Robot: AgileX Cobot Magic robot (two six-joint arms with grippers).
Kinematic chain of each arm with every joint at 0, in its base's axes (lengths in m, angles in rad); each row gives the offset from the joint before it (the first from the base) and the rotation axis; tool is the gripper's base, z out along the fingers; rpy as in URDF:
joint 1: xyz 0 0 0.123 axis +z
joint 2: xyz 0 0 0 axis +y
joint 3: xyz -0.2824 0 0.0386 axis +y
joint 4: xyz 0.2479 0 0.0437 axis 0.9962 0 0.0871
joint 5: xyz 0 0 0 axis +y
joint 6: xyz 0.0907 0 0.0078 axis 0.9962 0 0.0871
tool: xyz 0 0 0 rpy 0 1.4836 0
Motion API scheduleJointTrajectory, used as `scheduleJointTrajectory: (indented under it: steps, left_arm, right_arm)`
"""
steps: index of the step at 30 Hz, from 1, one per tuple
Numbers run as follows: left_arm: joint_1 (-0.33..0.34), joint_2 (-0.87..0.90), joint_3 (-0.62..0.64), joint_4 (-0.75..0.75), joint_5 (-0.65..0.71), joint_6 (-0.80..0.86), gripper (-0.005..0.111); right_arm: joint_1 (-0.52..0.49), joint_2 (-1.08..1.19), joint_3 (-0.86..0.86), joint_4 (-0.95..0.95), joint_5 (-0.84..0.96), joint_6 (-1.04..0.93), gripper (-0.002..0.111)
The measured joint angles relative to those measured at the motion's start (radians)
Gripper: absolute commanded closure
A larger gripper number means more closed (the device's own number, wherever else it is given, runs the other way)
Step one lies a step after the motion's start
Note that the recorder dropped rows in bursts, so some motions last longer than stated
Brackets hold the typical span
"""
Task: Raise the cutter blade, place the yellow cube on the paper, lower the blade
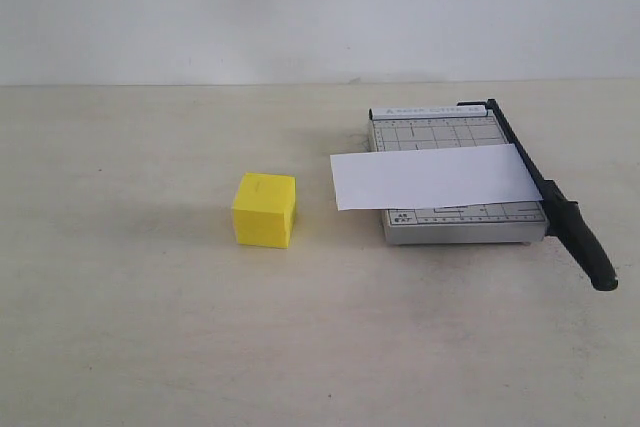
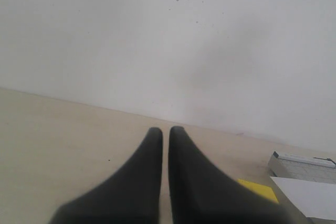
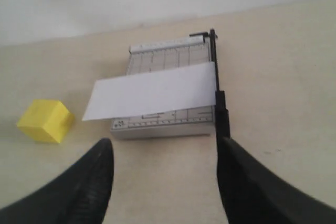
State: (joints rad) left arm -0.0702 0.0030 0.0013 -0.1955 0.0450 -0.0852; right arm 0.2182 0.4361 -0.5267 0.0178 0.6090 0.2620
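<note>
While the long thin black cutter blade [image 1: 548, 192] lies flat along the right edge of the grey gridded trimmer base [image 1: 430, 132], its thick rounded handle juts past the base's near corner, over the pale beige matte tabletop [image 1: 120, 327]. Plain white rectangular sheet of paper [image 1: 435, 177] lies across the base. Its right end meets the blade and its left end overhangs the base edge. Small bright yellow matte cube [image 1: 265, 210] sits on the bare table left of the trimmer, near the paper's free end but apart from it, not on the paper.

Tabletop is flat and nearly uniform, with a few tiny dark specks and a soft shadow beside the cube. Plain white wall [image 1: 300, 7] stands behind and meets the table in a straight line. A few small dark flecks show on it in the left wrist view.

Left gripper [image 2: 165, 129]: black fingers clenched, only a thin slit between them, nothing held, above the table with the cube's corner and the trimmer off to one side. Right gripper [image 3: 165, 142]: released, fingers spread wide and empty, over the table in front of the trimmer. One finger [image 3: 247, 182] covers the end of the blade handle; cannot tell if they touch.
</note>
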Motion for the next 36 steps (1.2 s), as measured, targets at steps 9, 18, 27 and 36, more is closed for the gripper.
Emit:
scheduleJointTrajectory:
  steps: [9,18,27,36]
  left_arm:
    - [0.000,0.000,0.000,0.000,0.000,0.000,0.102]
    - [0.000,0.000,0.000,0.000,0.000,0.000,0.102]
    - [0.000,0.000,0.000,0.000,0.000,0.000,0.102]
    - [0.000,0.000,0.000,0.000,0.000,0.000,0.102]
  right_arm:
    - [0.000,0.444,-0.213,-0.054,0.167,-0.064,0.051]
    - [0.000,0.818,-0.271,-0.067,0.150,-0.170,0.051]
    - [-0.032,1.007,-0.299,-0.096,0.050,-0.177,0.051]
    - [-0.151,1.026,-0.299,0.097,0.022,-0.359,0.051]
